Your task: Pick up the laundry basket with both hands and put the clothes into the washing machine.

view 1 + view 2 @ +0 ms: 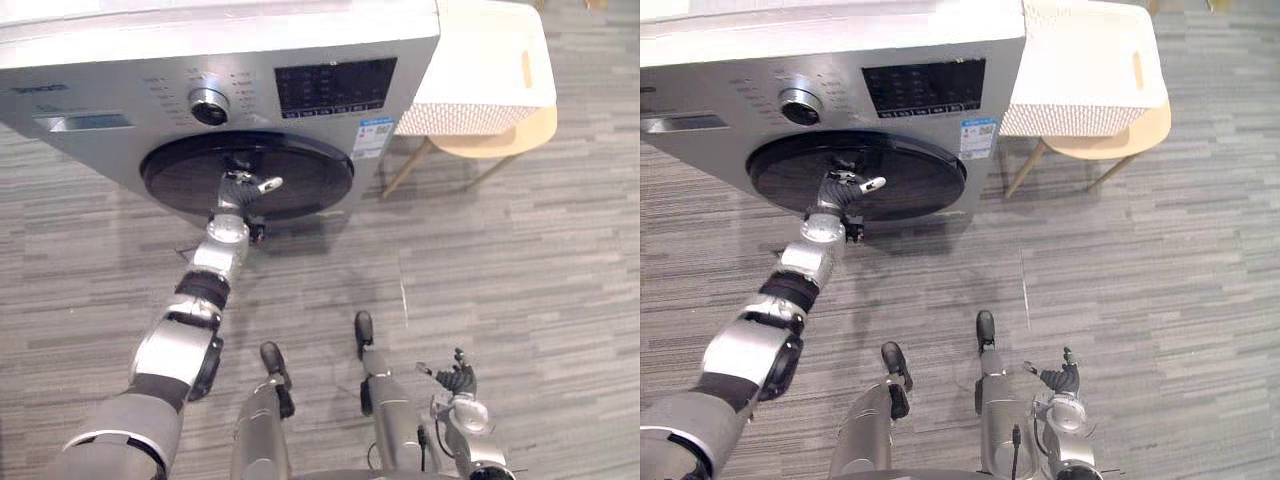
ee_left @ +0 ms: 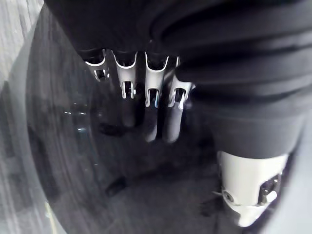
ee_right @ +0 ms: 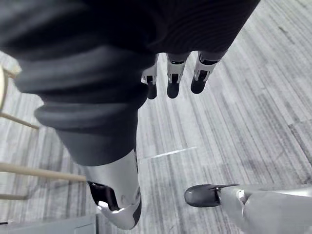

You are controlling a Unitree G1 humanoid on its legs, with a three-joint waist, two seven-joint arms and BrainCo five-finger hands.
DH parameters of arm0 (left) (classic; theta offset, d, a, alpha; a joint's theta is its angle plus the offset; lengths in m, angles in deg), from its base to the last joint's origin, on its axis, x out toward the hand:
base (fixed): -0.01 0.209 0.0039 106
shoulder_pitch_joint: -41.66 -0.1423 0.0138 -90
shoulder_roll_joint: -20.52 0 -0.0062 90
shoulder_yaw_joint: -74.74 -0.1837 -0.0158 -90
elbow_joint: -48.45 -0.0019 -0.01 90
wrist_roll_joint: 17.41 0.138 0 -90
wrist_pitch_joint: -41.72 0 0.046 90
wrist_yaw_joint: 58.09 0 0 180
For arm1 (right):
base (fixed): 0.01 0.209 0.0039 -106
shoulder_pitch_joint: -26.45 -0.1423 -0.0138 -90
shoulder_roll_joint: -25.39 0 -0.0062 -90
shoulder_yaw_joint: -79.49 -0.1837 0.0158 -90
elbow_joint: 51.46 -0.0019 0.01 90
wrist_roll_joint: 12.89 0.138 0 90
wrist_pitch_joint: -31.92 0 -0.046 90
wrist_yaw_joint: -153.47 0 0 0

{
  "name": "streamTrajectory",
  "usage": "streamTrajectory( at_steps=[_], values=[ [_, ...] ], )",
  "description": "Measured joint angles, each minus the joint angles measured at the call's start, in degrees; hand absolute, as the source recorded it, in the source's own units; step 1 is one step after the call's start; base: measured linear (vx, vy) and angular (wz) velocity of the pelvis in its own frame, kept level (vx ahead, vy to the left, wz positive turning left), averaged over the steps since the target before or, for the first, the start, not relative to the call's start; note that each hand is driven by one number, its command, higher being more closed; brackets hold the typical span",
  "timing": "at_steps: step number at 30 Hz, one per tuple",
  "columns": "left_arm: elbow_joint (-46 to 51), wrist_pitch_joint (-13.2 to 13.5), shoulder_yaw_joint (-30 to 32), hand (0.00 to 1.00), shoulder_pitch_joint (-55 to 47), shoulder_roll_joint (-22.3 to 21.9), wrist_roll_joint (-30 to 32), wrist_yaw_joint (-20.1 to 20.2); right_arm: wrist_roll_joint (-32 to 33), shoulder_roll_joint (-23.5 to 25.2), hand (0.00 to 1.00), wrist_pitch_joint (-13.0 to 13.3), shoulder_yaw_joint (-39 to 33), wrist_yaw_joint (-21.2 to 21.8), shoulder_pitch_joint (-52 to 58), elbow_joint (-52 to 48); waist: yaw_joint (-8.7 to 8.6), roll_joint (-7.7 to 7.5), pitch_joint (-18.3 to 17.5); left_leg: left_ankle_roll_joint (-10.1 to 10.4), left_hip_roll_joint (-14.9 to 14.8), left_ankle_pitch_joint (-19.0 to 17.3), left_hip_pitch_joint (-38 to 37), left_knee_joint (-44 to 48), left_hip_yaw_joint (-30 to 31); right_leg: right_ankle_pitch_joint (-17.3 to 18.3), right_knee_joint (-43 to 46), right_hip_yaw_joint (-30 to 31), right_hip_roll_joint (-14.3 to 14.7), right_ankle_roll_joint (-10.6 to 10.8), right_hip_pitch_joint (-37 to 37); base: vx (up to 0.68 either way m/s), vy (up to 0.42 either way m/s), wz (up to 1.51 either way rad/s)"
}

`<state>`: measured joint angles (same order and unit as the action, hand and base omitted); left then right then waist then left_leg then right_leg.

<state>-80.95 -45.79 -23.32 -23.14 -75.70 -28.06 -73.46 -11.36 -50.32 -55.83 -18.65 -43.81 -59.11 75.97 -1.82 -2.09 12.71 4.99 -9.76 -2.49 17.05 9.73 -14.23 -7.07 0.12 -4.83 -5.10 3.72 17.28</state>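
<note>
Touching washer door maybe, left robot hand; wrist view: fingers straight; right robot hand slack.

Nothing is legible on the washing machine: faint lettering rings its dial, a dark display right of the dial shows pale marks, and a blue-and-white sticker sits farther right.

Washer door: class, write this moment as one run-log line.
left hand: open, at door | right hand: open, low over floor | door: shut | basket: on chair, untouched
</note>
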Motion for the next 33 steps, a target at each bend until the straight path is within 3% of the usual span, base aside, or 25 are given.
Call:
streamTrajectory(
  at_steps=[3, 6, 8, 9, 11, 13, 15, 17, 19, 20, 21, 22, 24, 26, 28, 30, 31, 32, 33],
  values=[
    [-0.49, -0.06, 1.71, 0.00, -14.37, -3.47, 0.00, 0.47, -0.23, -0.05, 0.00, -0.73, -1.82, 0.15, -0.11, 3.25, 1.46, 0.79, -3.08, 0.26, 1.42, 2.07, -2.97, -4.14, 3.51, 2.27, 0.57, -3.86, -0.90, 0.49, -3.30, 0.10, -0.003, 0.70],
    [-4.98, -0.20, 5.50, 0.00, -22.69, -5.54, 0.39, 2.40, -0.63, -0.70, 0.00, -1.40, -4.09, 1.09, -0.61, 8.97, 3.53, 2.00, -4.75, -0.10, 3.08, 5.17, -4.70, -8.36, 8.65, 4.08, 0.69, -9.87, -2.19, 1.01, -6.76, 0.11, 0.025, 1.07],
    [-8.82, -0.49, 8.55, 0.00, -24.97, -5.52, 1.55, 2.97, -0.64, -0.77, 0.00, -1.52, -4.56, 1.28, -1.60, 11.56, 4.24, 2.18, -5.29, -1.17, 3.56, 6.38, -4.25, -9.76, 7.66, 4.91, 0.81, -13.76, -3.40, 1.45, -8.30, 0.04, 0.074, 1.13],
    [-11.23, -0.81, 10.36, 0.00, -25.81, -5.57, 2.44, 3.02, -0.63, -0.59, 0.00, -1.56, -5.59, 1.29, -1.70, 11.89, 4.12, 2.46, -5.60, -2.14, 2.29, 5.46, -3.78, -8.63, 1.61, 5.61, 0.96, -17.12, -4.44, 2.16, -9.81, 0.02, 0.090, 1.33],
    [-13.70, -0.94, 12.26, 0.00, -26.93, -5.80, 4.38, 3.16, -0.64, -0.96, 0.00, -1.54, -5.65, 1.30, -1.86, 11.97, 4.34, 2.37, -5.62, -2.63, 1.42, 5.86, -3.77, -6.43, -4.12, 6.88, 2.44, -20.34, -6.19, 3.52, -11.49, 0.07, 0.099, 1.03],
    [-15.11, -0.94, 14.56, 0.00, -29.31, -5.67, 4.97, 4.12, -1.16, -0.81, 0.00, -1.53, -5.58, 1.37, -2.79, 12.13, 5.37, 1.21, -6.24, -3.65, 3.17, 5.00, -3.72, -5.46, -3.10, 7.55, 3.31, -21.46, -8.11, 4.28, -12.36, 0.10, 0.173, 0.59],
    [-15.15, -0.99, 17.30, 0.00, -29.74, -5.12, 5.38, 4.27, -2.27, -0.14, 0.00, -1.56, -5.55, 1.85, -3.85, 12.97, 6.39, 0.04, -6.65, -5.06, 6.08, 0.41, -2.54, -1.26, -1.16, 10.34, 7.48, -23.78, -11.98, 5.23, -13.41, 0.12, 0.215, 0.69],
    [-14.83, -0.95, 17.80, 0.00, -30.54, -4.93, 5.34, 4.21, -2.81, 0.19, 0.00, -1.57, -5.13, 2.61, -3.97, 13.29, 6.14, 0.07, -6.59, -5.68, 6.44, -3.36, -1.79, 3.89, 0.09, 12.30, 14.95, -24.56, -14.94, 4.15, -13.82, 0.10, 0.144, 0.66],
    [-14.62, -0.97, 17.79, 0.00, -31.42, -4.90, 5.30, 4.21, -3.33, 0.38, 0.00, -1.63, -3.77, 2.96, -4.09, 13.08, 6.44, 0.47, -6.64, -6.52, 6.89, -5.40, -1.89, 6.71, 2.14, 11.11, 26.32, -19.38, -16.59, -1.55, -10.45, 0.12, 0.180, 0.68],
    [-13.87, -0.98, 18.05, 0.00, -32.15, -4.73, 5.02, 4.18, -3.37, 0.76, 0.00, -1.64, -2.39, 3.45, -3.83, 12.99, 6.01, 0.49, -6.50, -7.46, 7.40, -6.39, -3.23, 7.28, 4.90, 6.14, 38.88, -10.95, -16.54, -7.42, -4.63, 0.16, 0.194, 0.80],
    [-13.87, -1.00, 18.51, 0.00, -32.07, -4.88, 4.78, 4.17, -3.38, 1.22, 0.00, -1.64, -2.05, 3.62, -3.78, 13.10, 5.93, 0.87, -6.17, -7.73, 7.42, -6.61, -3.68, 7.31, 6.76, 6.61, 43.31, -7.79, -15.65, -5.58, -2.26, 0.28, 0.183, 0.96],
    [-13.82, -1.02, 19.60, 0.00, -31.90, -4.76, 4.44, 4.09, -3.37, 1.98, 0.00, -1.64, -1.97, 3.70, -3.91, 13.13, 5.84, -0.27, -6.19, -8.27, 7.87, -6.89, -4.05, 7.32, 8.90, 10.92, 48.03, -4.68, -13.22, -2.10, 0.44, 0.27, 0.027, 0.92],
    [-13.00, -1.00, 21.27, 0.00, -31.18, -5.40, 3.62, 3.99, -3.36, 2.69, 0.00, -1.50, -2.06, 3.71, -4.23, 12.82, 5.77, -1.54, -5.91, -9.06, 9.27, -7.00, -5.06, 6.91, 13.90, 18.39, 48.08, -2.91, -6.43, -1.25, 4.36, 0.27, 0.012, 1.14],
    [-12.92, -0.94, 21.80, 0.00, -29.73, -6.86, 3.41, 4.06, -3.33, 2.28, 0.00, -1.54, -2.69, 3.71, -3.65, 12.81, 5.52, -1.41, -5.78, -9.47, 12.07, -7.21, -6.16, 6.16, 19.10, 20.21, 42.10, -1.42, -2.74, 0.50, 6.33, 0.26, -0.040, 1.59],
    [-12.92, -0.86, 22.15, 0.00, -28.07, -8.61, 3.43, 4.08, -3.30, 2.03, 0.00, -1.62, -2.70, 3.83, -2.21, 12.81, 5.11, -1.12, -5.58, -9.76, 15.27, -7.72, -8.00, 6.16, 25.28, 20.21, 35.56, 3.48, 0.33, 0.89, 7.09, 0.29, -0.110, 2.12],
    [-12.88, -0.38, 22.16, 0.00, -27.65, -9.68, 3.58, 4.09, -3.29, 1.39, 0.00, -2.45, -2.30, 3.98, -1.17, 12.80, 2.69, -1.24, -5.83, -8.34, 19.03, -9.70, -9.39, 8.83, 34.56, 18.68, 29.51, 9.10, 0.92, -0.64, 5.44, 0.35, -0.266, 2.54],
    [-12.88, -0.13, 22.19, 0.00, -27.66, -9.58, 3.58, 4.09, -3.29, 1.23, 0.00, -2.46, -2.00, 4.08, -1.00, 12.78, 2.69, -1.78, -6.08, -7.66, 19.28, -10.98, -9.35, 10.43, 35.24, 15.66, 26.86, 8.94, 0.37, -1.17, 4.46, 0.38, -0.335, 2.09],
    [-12.92, -0.08, 22.32, 0.00, -27.61, -10.28, 3.59, 4.08, -3.32, 0.59, 0.00, -2.44, -1.47, 4.48, -1.05, 12.68, 2.97, 0.23, -5.92, -5.66, 17.29, -12.88, -7.74, 14.60, 34.62, 15.05, 26.81, 4.17, 0.40, -1.92, 2.96, 0.39, -0.292, 1.56],
    [-12.75, 0.10, 22.95, 0.00, -27.96, -10.75, 3.60, 4.10, -3.33, -0.18, 0.00, -2.48, -1.30, 4.91, -2.30, 12.32, 3.17, 1.99, -6.03, -2.79, 14.61, -12.23, -5.16, 18.43, 28.78, 15.30, 24.95, 1.15, 0.83, -2.51, 1.33, 0.31, -0.212, 1.29]
  ],
)
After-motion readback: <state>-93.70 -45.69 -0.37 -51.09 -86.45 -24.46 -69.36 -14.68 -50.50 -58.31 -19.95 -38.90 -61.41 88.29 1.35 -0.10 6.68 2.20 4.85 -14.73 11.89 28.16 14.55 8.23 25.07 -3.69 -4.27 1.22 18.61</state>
